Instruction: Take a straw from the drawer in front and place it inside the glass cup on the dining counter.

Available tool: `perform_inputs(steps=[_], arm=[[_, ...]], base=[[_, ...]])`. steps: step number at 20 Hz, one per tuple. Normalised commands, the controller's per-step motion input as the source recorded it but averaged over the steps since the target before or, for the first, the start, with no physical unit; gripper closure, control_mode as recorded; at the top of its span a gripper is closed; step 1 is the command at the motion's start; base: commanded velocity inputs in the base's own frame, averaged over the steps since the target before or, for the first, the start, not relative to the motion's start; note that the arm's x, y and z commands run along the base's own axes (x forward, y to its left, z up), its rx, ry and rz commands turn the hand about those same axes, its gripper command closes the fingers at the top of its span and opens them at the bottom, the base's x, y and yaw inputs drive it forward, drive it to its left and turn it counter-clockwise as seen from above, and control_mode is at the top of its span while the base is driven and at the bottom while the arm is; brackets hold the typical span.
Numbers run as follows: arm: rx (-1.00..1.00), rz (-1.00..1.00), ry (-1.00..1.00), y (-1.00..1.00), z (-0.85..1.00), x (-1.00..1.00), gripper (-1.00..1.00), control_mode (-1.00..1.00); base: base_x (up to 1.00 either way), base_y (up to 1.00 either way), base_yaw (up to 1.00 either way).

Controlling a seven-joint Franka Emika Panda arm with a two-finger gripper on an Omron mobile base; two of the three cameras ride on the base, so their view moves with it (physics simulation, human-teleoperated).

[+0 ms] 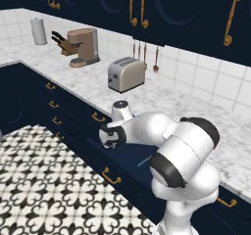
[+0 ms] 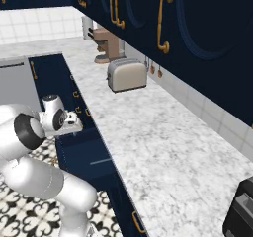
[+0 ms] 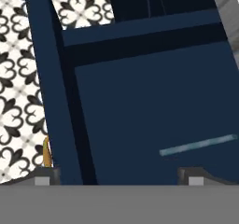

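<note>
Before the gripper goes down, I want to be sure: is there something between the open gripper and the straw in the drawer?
Nothing visible does. The straw lies alone on the bare floor of the open drawer, and the gripper hangs open above it.

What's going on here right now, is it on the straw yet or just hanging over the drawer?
The white arm's two-finger gripper hangs open over the pulled-out wide navy-blue drawer, holding nothing. The thin pale grey-white straw lies flat on the drawer's dark floor, untouched, just ahead of one fingertip in the hand view. The drawer's curved brass handle faces the patterned tile floor. A silver toaster and a brown coffee machine stand on the marble worktop behind.
</note>
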Motion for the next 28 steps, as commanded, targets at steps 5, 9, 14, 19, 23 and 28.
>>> perform_inputs(steps=[5,9,14,19,23,28], arm=[[-0.04,-0.07,0.06,-0.24,-0.58,0.0,-1.0,-1.0],[0.0,-0.04,0.06,-0.2,-0.52,0.0,-1.0,-1.0],[0.0,0.0,0.05,0.05,-0.35,-0.17,-1.0,-1.0],[0.0,0.0,0.05,0.44,-0.27,-0.38,-1.0,-1.0],[0.01,0.0,0.06,0.77,-0.1,-0.51,-1.0,-1.0],[0.09,0.0,0.08,0.98,0.08,-0.61,-1.0,-1.0]], base=[[0.0,0.0,0.0],[0.0,0.0,0.0],[0.0,0.0,0.0],[0.0,0.0,0.0],[0.0,0.0,0.0],[0.0,0.0,0.0]])
